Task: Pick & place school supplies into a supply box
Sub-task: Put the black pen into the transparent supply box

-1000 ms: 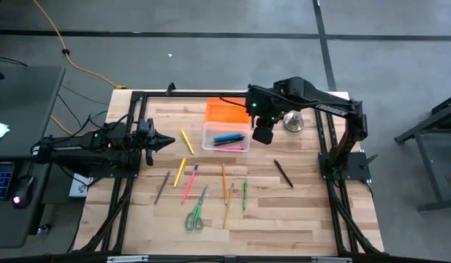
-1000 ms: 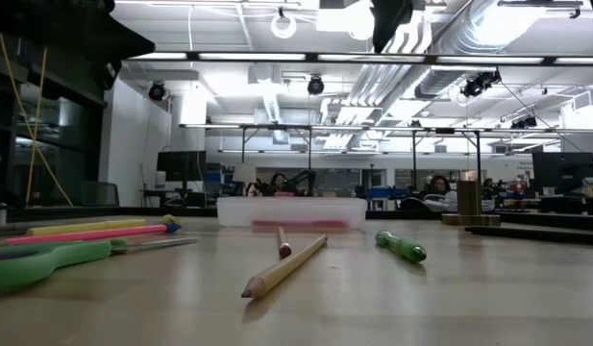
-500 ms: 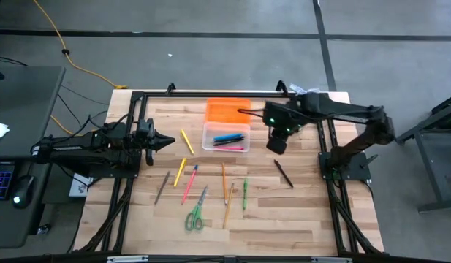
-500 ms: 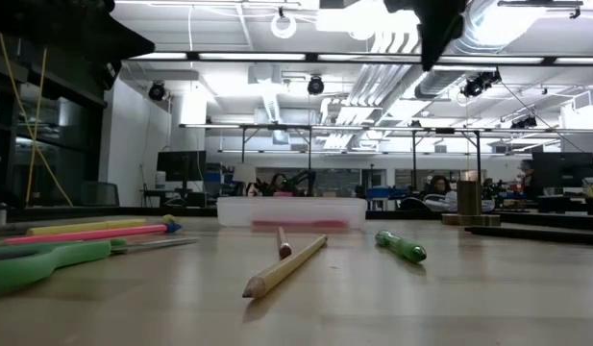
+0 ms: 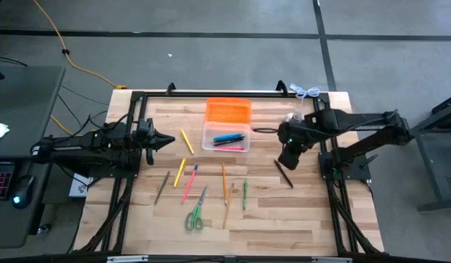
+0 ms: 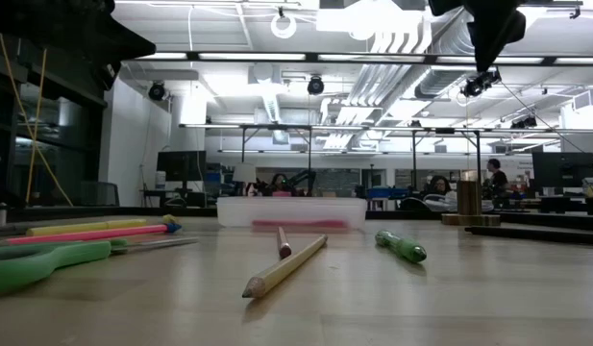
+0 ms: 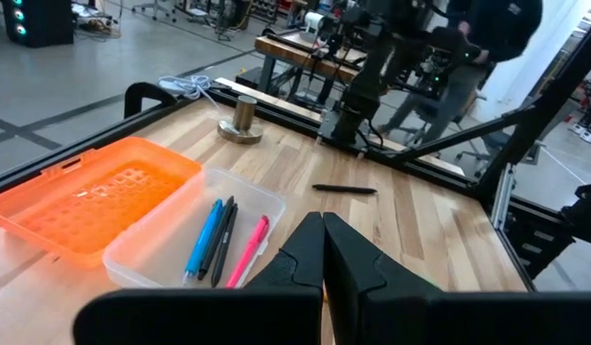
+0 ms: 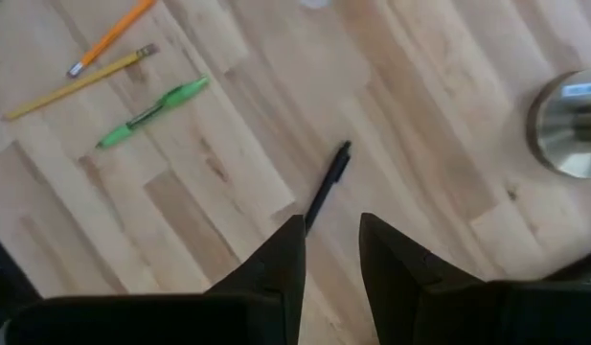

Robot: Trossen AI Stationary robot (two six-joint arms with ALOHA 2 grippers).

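Note:
The clear supply box (image 5: 226, 136) with its orange lid (image 5: 228, 111) folded back stands at the table's far middle. Blue, dark and pink pens (image 7: 218, 244) lie inside it. More school supplies lie loose nearer the front: yellow pens (image 5: 180, 172), a pink pen (image 5: 189, 183), pencils (image 5: 227, 197), a green pen (image 5: 245, 193) and green-handled scissors (image 5: 195, 215). A dark pen (image 5: 283, 174) lies at the right. My right gripper (image 5: 289, 157) hangs open above that pen's far end (image 8: 329, 185), pointing steeply down, touching nothing. My left gripper (image 5: 167, 141) waits shut at the left, above the table.
A silvery metal bell-like object (image 8: 568, 125) stands at the far right, just beyond my right arm. Black frame rails (image 5: 210, 93) run along the table's far, left and right edges. Bare wood shows between the dark pen and the green pen.
My right gripper has swung from beside the supply box toward the table's right and near edges, sinking lower and rolling about its own axis. It now stands over the dark pen. Its finger gap looks the same. Nothing on the table has moved.

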